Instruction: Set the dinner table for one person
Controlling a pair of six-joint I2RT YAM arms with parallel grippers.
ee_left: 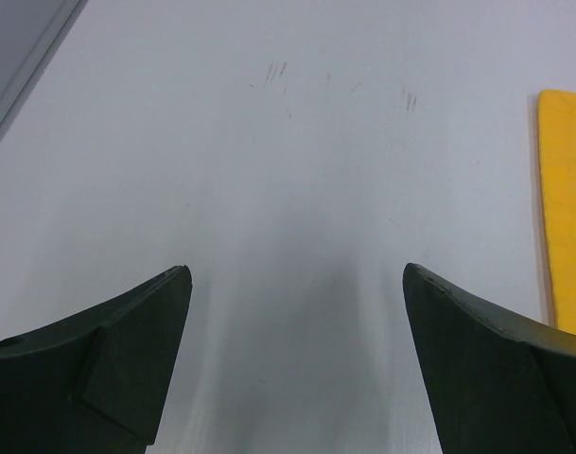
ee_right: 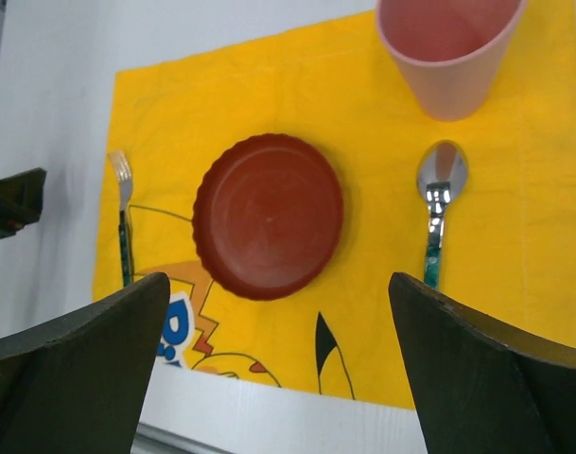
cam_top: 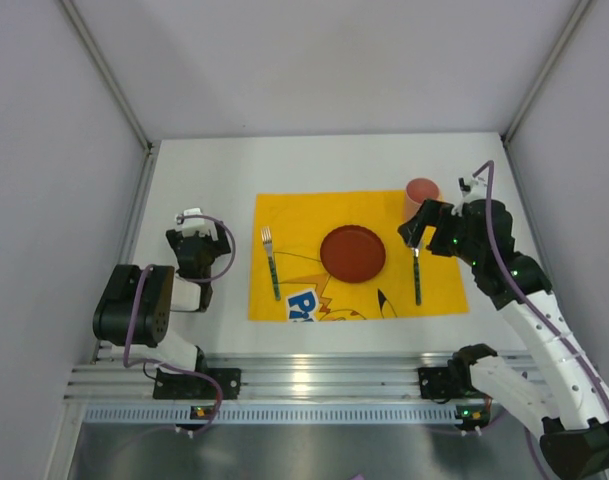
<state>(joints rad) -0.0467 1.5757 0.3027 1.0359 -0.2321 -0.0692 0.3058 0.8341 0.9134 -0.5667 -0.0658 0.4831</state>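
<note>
Top external: left gripper and right gripper both gape empty above the table, spoon lying at 3 o'clock of the plate, so the right one had best rise straight, nudging nothing.

I saw the dinner table as smooth matt white with faint scuff marks, the yellow cloth as softly creased fabric, the red-brown plate and pink cup as dull smooth plastic, and the spoon with a mirror-bright metal bowl.
</note>
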